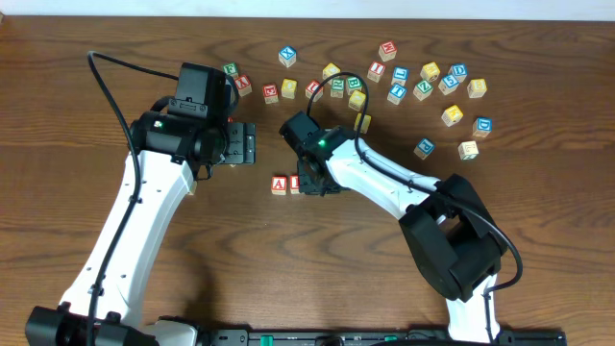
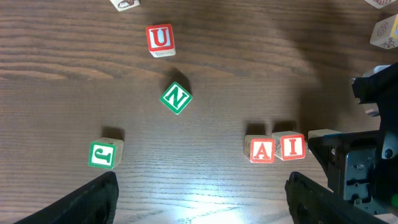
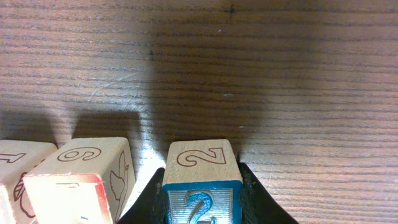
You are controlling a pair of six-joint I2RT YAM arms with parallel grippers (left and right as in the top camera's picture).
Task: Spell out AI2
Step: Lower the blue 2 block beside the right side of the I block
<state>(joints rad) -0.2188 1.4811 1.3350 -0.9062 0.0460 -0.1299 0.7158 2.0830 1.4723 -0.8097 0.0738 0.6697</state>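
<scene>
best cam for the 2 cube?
Right wrist: the 2 cube sits close-up, gripped by the right tool, blue 2 readable. Overhead hides it under that tool; left wrist shows at most a pale edge.

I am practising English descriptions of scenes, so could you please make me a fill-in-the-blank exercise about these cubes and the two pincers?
The right pincer is shut on the blue-bordered cube, whose digit is ___.
The A cube stands next to the red ___ cube.
The left pincer stands ___, holding nothing.
Missing words: 2; I; open.
</scene>
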